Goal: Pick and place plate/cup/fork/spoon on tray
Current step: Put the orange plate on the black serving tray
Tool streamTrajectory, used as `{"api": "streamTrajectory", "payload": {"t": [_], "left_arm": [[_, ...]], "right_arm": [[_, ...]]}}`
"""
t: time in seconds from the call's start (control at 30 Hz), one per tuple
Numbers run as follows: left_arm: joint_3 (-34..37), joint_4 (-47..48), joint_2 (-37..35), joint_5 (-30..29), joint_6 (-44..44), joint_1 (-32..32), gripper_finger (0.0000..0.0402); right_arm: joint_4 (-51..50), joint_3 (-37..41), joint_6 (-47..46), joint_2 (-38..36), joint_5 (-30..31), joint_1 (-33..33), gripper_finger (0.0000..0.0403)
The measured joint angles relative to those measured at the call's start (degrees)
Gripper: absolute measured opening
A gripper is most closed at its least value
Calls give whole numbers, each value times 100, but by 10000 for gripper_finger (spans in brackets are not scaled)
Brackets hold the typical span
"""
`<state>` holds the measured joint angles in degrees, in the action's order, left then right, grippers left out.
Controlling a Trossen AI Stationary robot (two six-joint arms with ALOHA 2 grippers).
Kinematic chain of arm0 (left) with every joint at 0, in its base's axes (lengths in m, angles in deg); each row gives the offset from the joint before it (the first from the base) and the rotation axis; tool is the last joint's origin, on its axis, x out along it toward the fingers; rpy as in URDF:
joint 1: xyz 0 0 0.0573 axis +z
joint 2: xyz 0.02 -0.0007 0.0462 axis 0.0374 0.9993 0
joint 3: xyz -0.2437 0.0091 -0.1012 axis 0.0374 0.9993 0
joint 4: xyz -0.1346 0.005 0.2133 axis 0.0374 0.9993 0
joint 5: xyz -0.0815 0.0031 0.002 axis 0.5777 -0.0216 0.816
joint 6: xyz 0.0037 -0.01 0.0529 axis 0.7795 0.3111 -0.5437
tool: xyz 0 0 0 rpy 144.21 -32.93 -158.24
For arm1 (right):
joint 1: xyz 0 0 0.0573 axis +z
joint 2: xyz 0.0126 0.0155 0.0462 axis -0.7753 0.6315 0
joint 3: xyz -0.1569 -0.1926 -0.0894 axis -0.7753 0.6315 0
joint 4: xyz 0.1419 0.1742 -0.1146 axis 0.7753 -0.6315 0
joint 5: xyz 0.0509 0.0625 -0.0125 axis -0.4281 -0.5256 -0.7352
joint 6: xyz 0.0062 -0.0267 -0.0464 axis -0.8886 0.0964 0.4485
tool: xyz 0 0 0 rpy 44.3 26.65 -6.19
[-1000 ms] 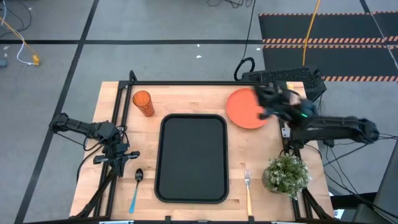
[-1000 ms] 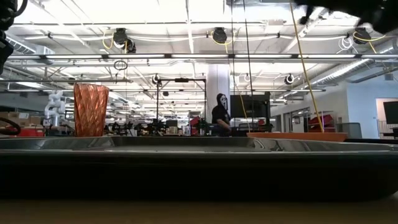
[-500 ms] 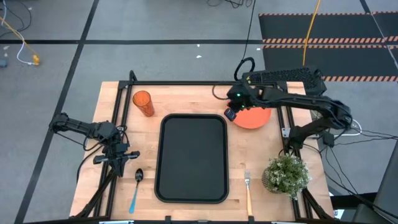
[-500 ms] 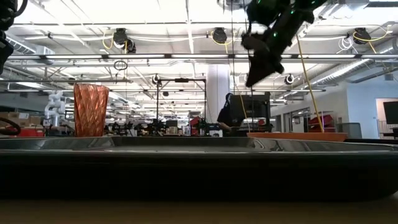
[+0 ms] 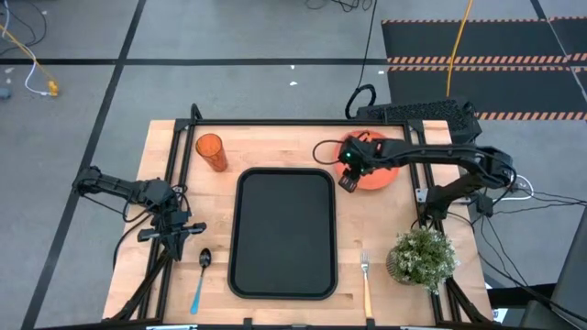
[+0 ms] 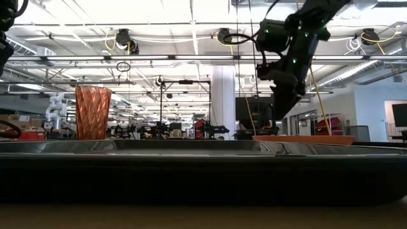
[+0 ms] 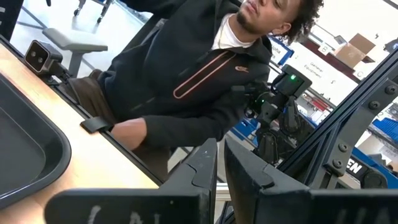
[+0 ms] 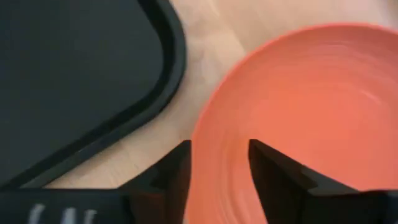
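The words "General Equipment" can be read on a white label in the left wrist view. In the same view, a blue panel (image 7: 357, 167) low in the room behind the table bears white capital letters that look like "EN", cut off at the frame edge. The other white labels on the shelving behind the person (image 7: 186, 81) are too small to make out.
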<state>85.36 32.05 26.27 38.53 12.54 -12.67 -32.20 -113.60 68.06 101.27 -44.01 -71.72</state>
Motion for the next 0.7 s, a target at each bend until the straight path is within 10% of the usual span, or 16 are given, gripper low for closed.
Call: {"api": "streamTrajectory", "payload": {"t": [0.47, 0.7], "left_arm": [[1, 0, 0, 0, 0, 0, 33], [1, 1, 1, 0, 0, 1, 33]], "right_arm": [[1379, 1283, 53, 0, 14, 0, 198], [1252, 1308, 365, -48, 441, 64, 81]]}}
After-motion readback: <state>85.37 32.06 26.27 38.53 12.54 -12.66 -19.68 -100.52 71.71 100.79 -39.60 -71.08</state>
